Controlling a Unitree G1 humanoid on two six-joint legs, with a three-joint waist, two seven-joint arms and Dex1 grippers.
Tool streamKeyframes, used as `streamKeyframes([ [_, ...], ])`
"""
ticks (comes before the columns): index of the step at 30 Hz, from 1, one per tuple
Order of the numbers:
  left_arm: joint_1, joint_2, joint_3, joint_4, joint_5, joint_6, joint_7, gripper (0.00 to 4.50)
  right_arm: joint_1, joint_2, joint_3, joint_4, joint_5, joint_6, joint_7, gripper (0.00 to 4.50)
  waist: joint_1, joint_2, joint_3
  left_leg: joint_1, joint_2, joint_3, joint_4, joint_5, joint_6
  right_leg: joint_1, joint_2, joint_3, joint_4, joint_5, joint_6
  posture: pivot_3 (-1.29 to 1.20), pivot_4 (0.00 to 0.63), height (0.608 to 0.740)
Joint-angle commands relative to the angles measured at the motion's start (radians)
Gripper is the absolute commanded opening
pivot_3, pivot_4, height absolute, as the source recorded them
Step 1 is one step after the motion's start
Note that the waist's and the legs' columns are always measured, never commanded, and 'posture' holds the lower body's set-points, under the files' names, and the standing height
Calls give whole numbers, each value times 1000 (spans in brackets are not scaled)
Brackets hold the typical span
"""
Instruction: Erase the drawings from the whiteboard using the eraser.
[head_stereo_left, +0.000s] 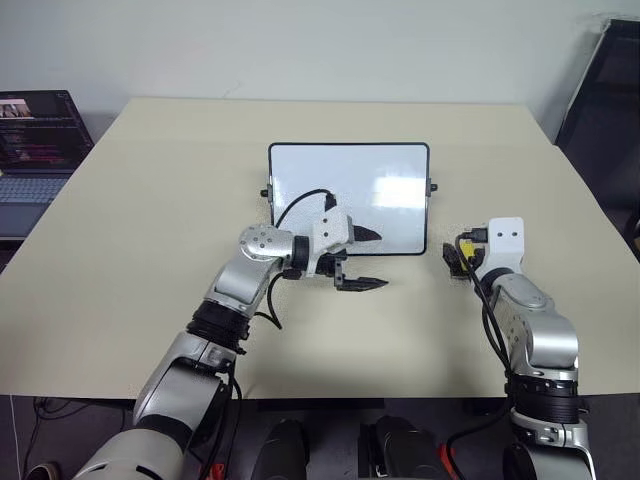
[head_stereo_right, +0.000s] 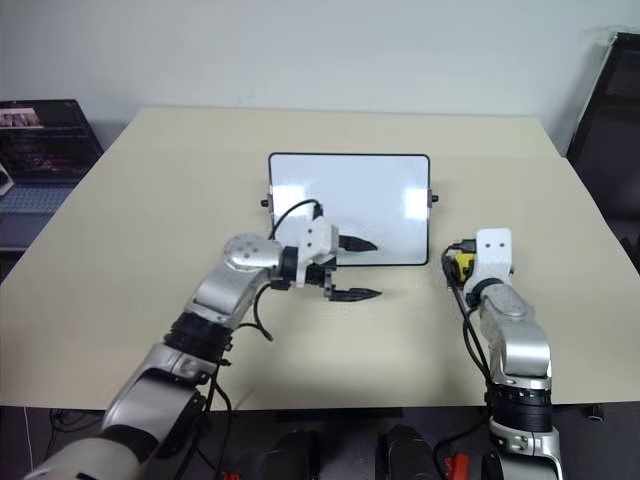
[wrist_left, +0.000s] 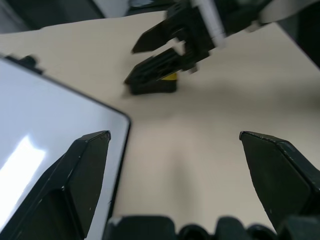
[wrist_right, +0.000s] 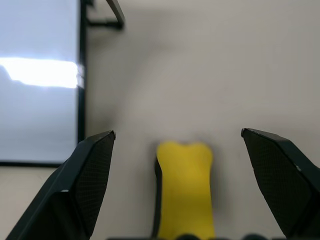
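Beside the whiteboard's (head_stereo_left: 348, 195) right edge lies the eraser (wrist_right: 184, 187), unheld.

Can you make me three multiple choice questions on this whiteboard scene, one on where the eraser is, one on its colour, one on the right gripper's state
1. Where does the eraser lie?
A. On the whiteboard
B. On the table beside the whiteboard's right edge
C. On the laptop

2. What colour is the eraser's top?
A. Yellow
B. Red
C. Green

3. How is the right gripper?
A. Shut on the eraser
B. Shut on the whiteboard's frame
C. Open, the eraser between its fingers

Key:
1 B: the eraser rests on the table, apart from the whiteboard.
2 A: the right wrist view shows its top yellow.
3 C: the right gripper has its fingers spread wide, neither touching the eraser.
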Motion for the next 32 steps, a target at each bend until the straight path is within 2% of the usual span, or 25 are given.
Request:
streamKeyframes([
  [1,90,5,153,-178,-77,117,169,4500,66,-22,11,-165,31,-104,41,4481,-2,0,0,0,0,-1,0,0,0,0,0,0,0,0,0,0,150,740],
  [3,208,-15,232,-340,-123,220,289,4500,148,-22,44,-242,53,-194,89,4481,-2,0,-1,-2,1,-3,0,0,0,0,-2,0,-1,0,0,0,150,740],
  [6,362,-91,341,-516,-106,269,528,4500,272,16,63,-292,34,-353,65,4481,1,0,-1,-2,0,-7,0,0,-1,0,-6,-2,-1,0,0,0,150,740],
  [10,483,-175,409,-594,-16,227,768,4500,414,48,74,-253,-20,-590,35,4481,12,-1,-1,-1,-1,-8,3,0,-1,2,-6,-2,-1,1,2,0,150,740],
  [13,565,-188,426,-590,70,146,874,4500,489,91,71,-187,8,-716,28,4481,12,-1,-2,4,-1,-7,3,0,-1,5,-6,-1,-1,-1,6,0,150,740],
  [17,677,-200,428,-621,125,80,949,4500,518,114,44,-98,73,-782,46,4481,11,-1,-2,16,0,-4,1,0,-1,17,-6,2,-2,-2,6,0,150,740],
  [24,758,-233,392,-697,146,80,1001,4500,464,47,17,-59,117,-792,94,4481,11,-2,-2,16,0,-1,1,0,0,16,-6,1,-1,-3,6,0,150,740],
  [30,865,-238,394,-737,136,90,1002,4500,478,31,50,-126,111,-747,80,4481,10,-2,-2,15,0,0,0,0,-1,16,-6,2,-2,-3,5,0,150,740],
  [32,855,-237,398,-724,134,93,1012,4500,457,16,58,-148,120,-708,84,4481,10,-2,-2,15,0,0,-1,0,-1,15,-6,2,-2,-3,5,0,150,740],
])
